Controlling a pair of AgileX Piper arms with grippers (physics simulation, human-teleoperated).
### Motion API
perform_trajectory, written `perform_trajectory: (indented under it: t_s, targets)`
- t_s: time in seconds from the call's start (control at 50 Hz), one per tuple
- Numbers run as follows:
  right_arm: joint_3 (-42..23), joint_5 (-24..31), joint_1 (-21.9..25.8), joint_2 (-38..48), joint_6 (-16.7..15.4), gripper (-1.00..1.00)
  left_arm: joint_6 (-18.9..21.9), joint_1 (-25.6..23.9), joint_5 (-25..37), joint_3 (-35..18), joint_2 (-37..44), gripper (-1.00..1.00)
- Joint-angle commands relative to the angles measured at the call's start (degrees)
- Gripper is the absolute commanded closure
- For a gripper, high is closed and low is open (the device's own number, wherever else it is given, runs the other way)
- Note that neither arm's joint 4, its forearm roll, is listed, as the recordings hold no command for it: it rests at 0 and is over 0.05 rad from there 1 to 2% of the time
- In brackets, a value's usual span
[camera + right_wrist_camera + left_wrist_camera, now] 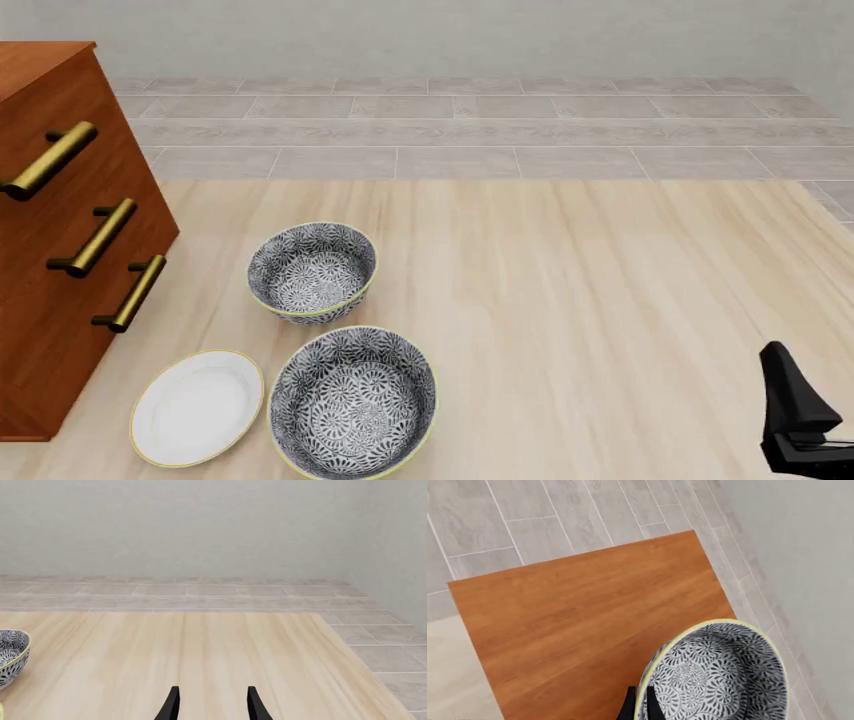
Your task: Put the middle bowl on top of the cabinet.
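Note:
The middle bowl (pixel 720 675), grey-and-white floral with a pale yellow rim, shows only in the left wrist view, tilted above a corner of the cabinet's flat reddish-brown top (pixel 587 625). My left gripper (pixel 640 707) is shut on its rim, one dark finger (pixel 628 706) outside and one inside. Whether the bowl touches the wood I cannot tell. The front view shows the cabinet (pixel 67 240) with brass handles at the far left, and the left arm is out of that view. My right gripper (pixel 213 705) is open and holds nothing, low at the table's near right (pixel 798 425).
On the table beside the cabinet stand a smaller, deeper patterned bowl (pixel 312 270), a wide patterned bowl (pixel 354 400) and a white plate (pixel 198 405). A patterned bowl's edge (pixel 10 657) shows in the right wrist view. Tiled floor and a grey wall lie beyond.

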Motion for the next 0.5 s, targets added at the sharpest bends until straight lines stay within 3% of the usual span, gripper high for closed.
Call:
perform_trajectory:
  t_s: [0.02,0.5]
  targets:
    - [0.0,0.17,0.11,0.0,-0.14,-1.0,-1.18,1.06,-0.58,1.92,1.77,1.0]
    - [0.0,0.15,0.28,0.0,-0.15,-1.0,-2.1,2.31,-1.19,2.48,2.63,1.0]
